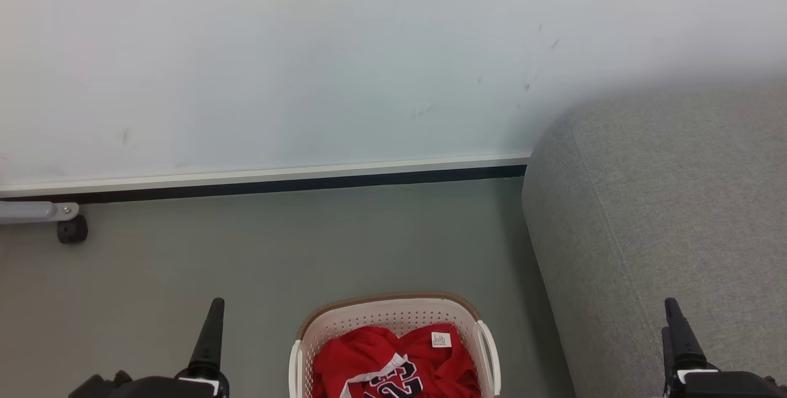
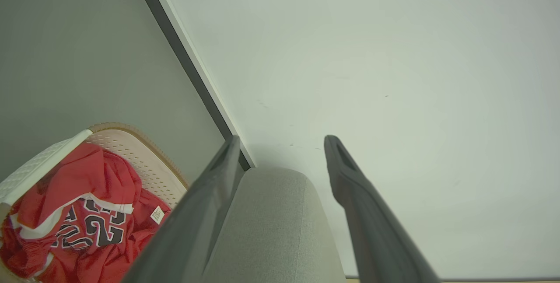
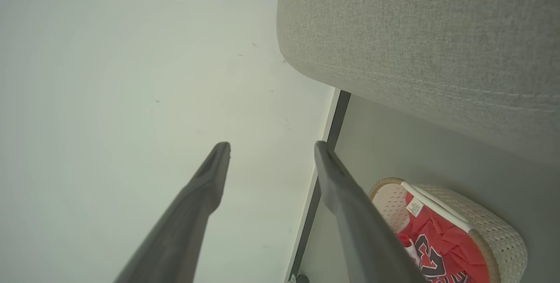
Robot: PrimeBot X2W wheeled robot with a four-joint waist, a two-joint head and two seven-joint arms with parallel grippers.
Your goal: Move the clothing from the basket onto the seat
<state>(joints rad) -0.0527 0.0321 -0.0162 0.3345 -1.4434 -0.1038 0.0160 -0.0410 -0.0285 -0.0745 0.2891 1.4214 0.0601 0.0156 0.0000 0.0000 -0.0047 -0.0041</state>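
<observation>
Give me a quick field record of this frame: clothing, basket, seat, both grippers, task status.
clothing: red, navy-and-white numbers showing, bunched inside the basket
basket: cream perforated plastic, brown rim, on the floor in front of the robot
seat: grey woven fabric, beside the basket on the robot's right
left gripper: open, holding nothing, apart from the clothing
right gripper: open, holding nothing, apart from the clothing
status: clothing not yet moved to the seat
</observation>
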